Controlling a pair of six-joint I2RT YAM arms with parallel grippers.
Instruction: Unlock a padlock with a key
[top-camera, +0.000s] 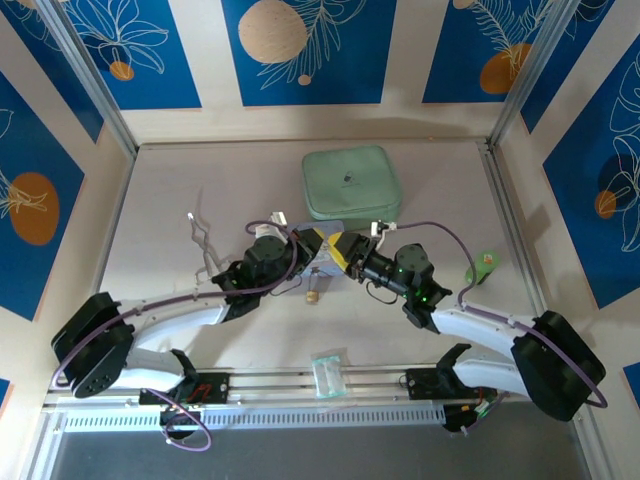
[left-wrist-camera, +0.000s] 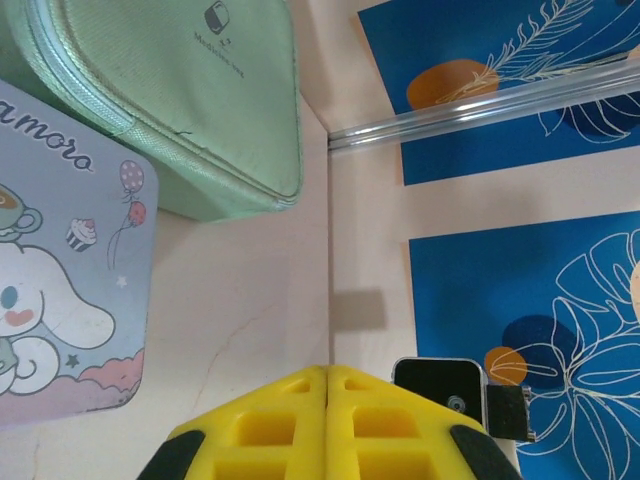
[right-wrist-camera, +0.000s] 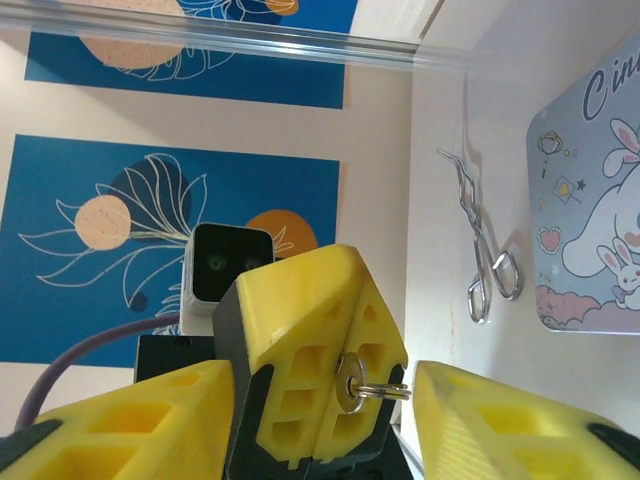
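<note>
My left gripper (left-wrist-camera: 328, 372) is shut, its yellow fingers pressed flat together. In the right wrist view a small silver key (right-wrist-camera: 350, 384) with a wire ring (right-wrist-camera: 386, 392) is pinched between the left gripper's fingers (right-wrist-camera: 300, 300). My right gripper (right-wrist-camera: 322, 385) is open, one finger on each side of the left gripper and the key. From above, both grippers meet at mid-table, left (top-camera: 316, 242) and right (top-camera: 342, 252), over the cartoon-printed tin (top-camera: 322, 266). The tiny brass padlock (top-camera: 313, 293) lies on the table just in front of them, apart from both.
A pale-green zipped pouch (top-camera: 351, 182) lies behind the tin. Metal tongs (top-camera: 203, 240) rest at the left. A green object (top-camera: 483, 268) sits at the right, and a clear plastic piece (top-camera: 328, 375) lies near the front rail. Walls enclose the table.
</note>
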